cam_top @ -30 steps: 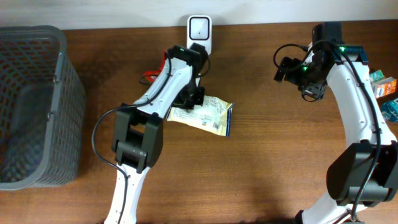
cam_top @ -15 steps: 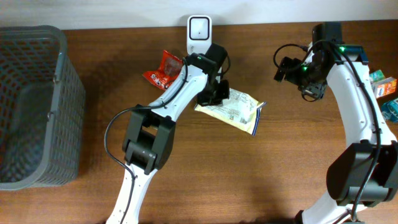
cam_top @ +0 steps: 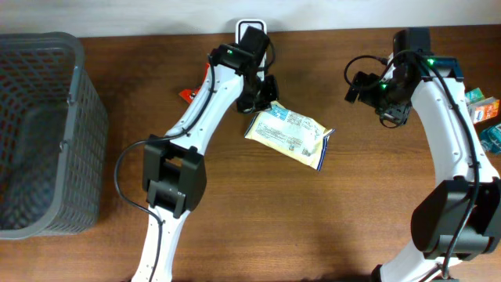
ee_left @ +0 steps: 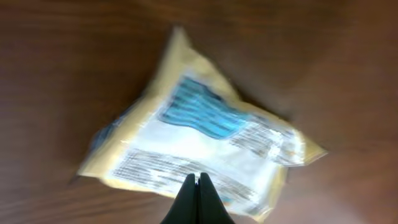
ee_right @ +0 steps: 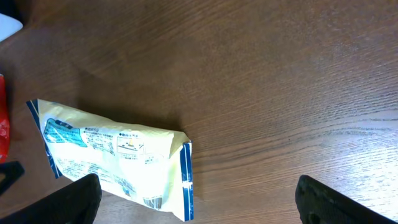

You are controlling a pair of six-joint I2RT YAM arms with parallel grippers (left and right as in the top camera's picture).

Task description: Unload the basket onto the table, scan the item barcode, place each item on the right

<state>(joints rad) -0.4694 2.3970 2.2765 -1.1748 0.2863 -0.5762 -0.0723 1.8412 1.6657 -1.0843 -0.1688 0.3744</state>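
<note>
Left gripper (ee_left: 196, 182) clenched, seemingly empty, over the snack packet (cam_top: 288, 135) — right gripper (ee_right: 199, 204) gaping, idle. Pinch an edge only, barcode uncovered and turned toward the scanner (cam_top: 250, 21).

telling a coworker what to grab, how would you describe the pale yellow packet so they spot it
On the wooden table, find the white scanner at the back edge. Just in front of it lies a flat pale yellow packet with blue print, unlike the red packet nearby.
</note>
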